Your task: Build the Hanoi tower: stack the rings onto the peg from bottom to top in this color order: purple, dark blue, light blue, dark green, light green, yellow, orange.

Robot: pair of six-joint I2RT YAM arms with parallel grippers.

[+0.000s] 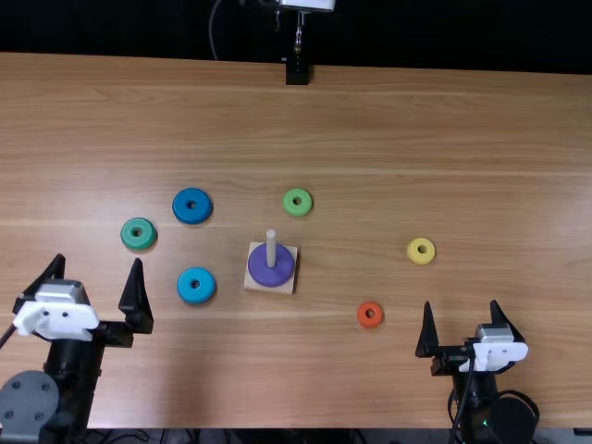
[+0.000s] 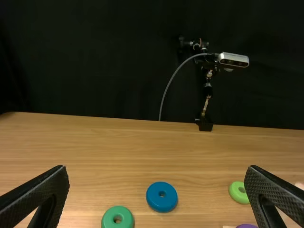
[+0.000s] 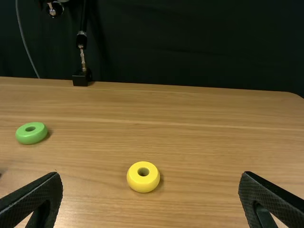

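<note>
Purple ring (image 1: 270, 277) was seated on the peg (image 1: 271, 248); next due, by my reading, was the dark blue ring (image 1: 185, 207). It lay flat on the tabletop (image 1: 370, 139), ahead and to the right of the left pincer (image 1: 99, 262), the nearer one. Being round, it had no long axis. Left pincer stood wide open and empty, as did the right pincer (image 1: 461, 304), well apart. Dark green ring (image 1: 131, 236) sat on the direct line; a low approach might bump it. Light blue ring (image 1: 189, 288) lay nearside; bare wood extended beyond.
</note>
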